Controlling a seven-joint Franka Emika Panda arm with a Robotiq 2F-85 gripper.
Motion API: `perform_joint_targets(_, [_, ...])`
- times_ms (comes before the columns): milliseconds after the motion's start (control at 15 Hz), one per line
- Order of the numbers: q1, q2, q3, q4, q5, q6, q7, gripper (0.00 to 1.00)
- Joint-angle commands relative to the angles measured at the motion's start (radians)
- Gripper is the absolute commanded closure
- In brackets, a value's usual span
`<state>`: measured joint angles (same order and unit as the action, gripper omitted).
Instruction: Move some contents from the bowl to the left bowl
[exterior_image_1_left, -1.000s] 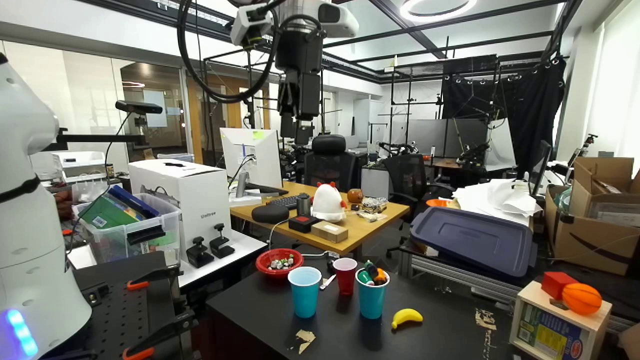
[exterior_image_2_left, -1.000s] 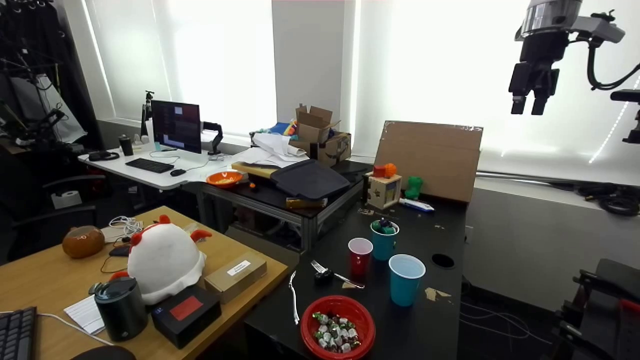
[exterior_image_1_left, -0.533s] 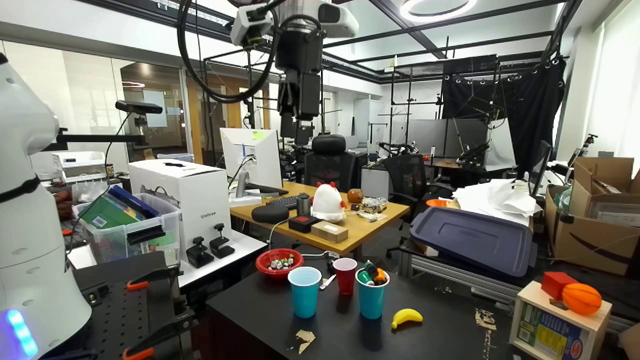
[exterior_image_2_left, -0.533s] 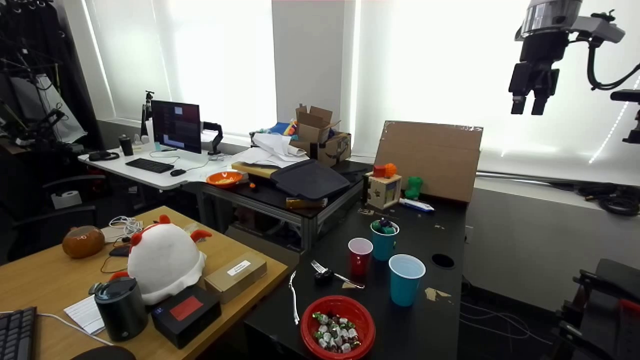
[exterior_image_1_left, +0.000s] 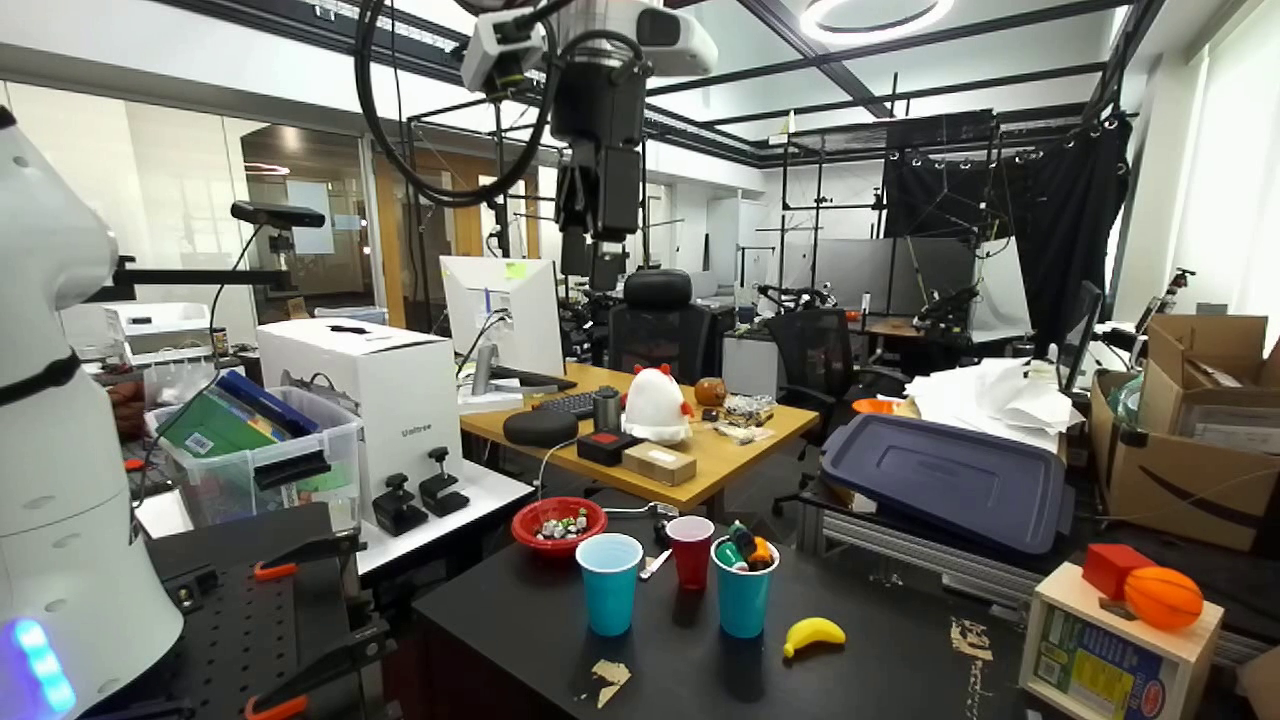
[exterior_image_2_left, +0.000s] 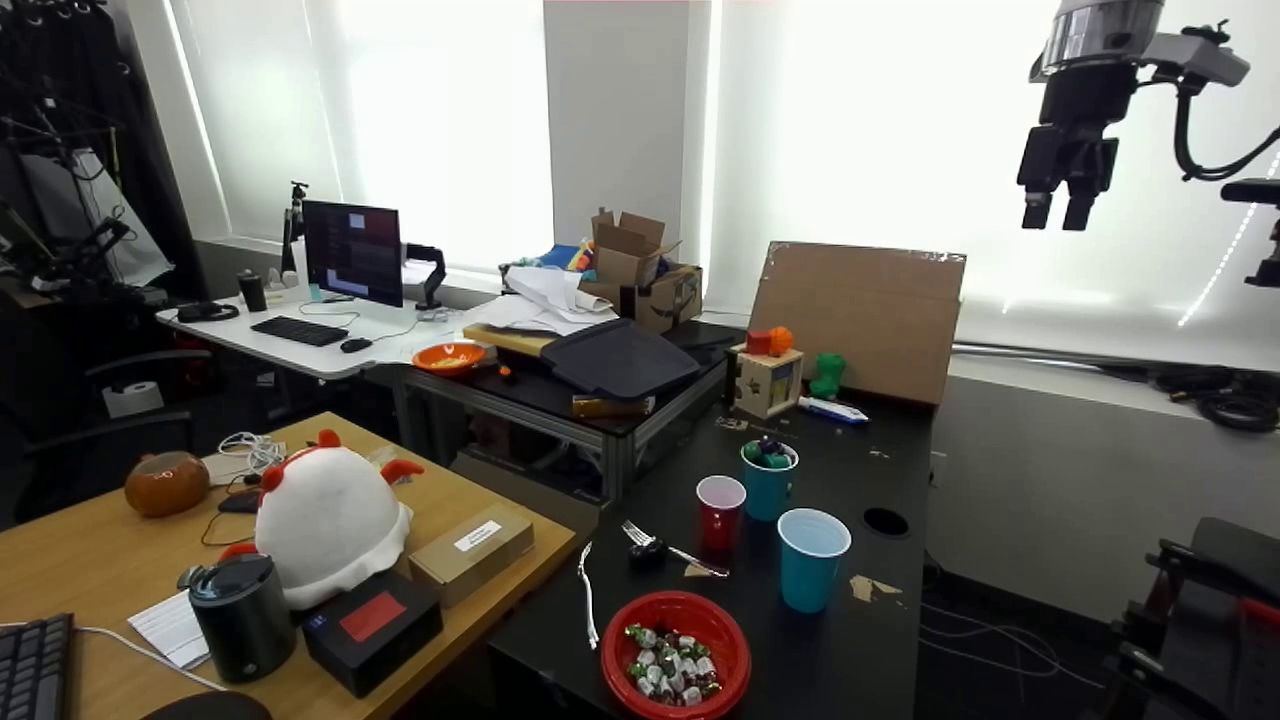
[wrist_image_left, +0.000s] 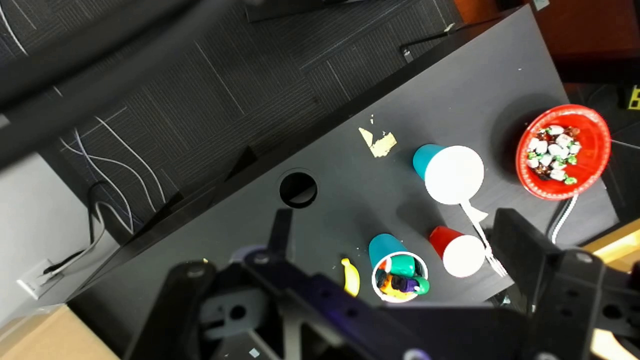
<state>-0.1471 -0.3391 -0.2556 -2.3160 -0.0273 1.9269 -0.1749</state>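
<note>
A red bowl (exterior_image_1_left: 524, 522) holds several silver-and-green wrapped candies (exterior_image_1_left: 563, 526). The bowl shows in an exterior view (exterior_image_2_left: 690, 608) and at the right of the wrist view (wrist_image_left: 592, 145). A teal cup (exterior_image_2_left: 810, 570) that looks empty stands near it. A second teal cup (exterior_image_2_left: 766, 492) is filled with small colored toys (wrist_image_left: 400, 280). A red cup (exterior_image_2_left: 720, 522) stands between them. No second bowl shows on this black table. My gripper (exterior_image_1_left: 592, 262) is high above the table, apart from everything. Its fingers are spread and hold nothing, in an exterior view (exterior_image_2_left: 1057, 208) and the wrist view (wrist_image_left: 395, 220).
A yellow banana (exterior_image_1_left: 814, 634) lies by the filled cup. A fork (exterior_image_2_left: 690, 560) and a white cable (exterior_image_2_left: 588, 600) lie near the bowl. A wooden box (exterior_image_2_left: 768, 388) with blocks on top stands farther along. An orange bowl (exterior_image_2_left: 450, 358) sits on a separate desk.
</note>
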Motion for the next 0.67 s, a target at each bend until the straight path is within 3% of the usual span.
perform_joint_targets(0, [-0.012, 0.022, 0.016, 0.012, 0.001, 0.006, 0.01, 0.0])
perform_joint_targets(267, [0.01, 0.093, 0.04, 0.032, 0.022, 0.026, 0.018, 0.0])
perform_joint_targets(600, [0.053, 0.208, 0.114, 0.031, 0.05, 0.136, 0.067, 0.0])
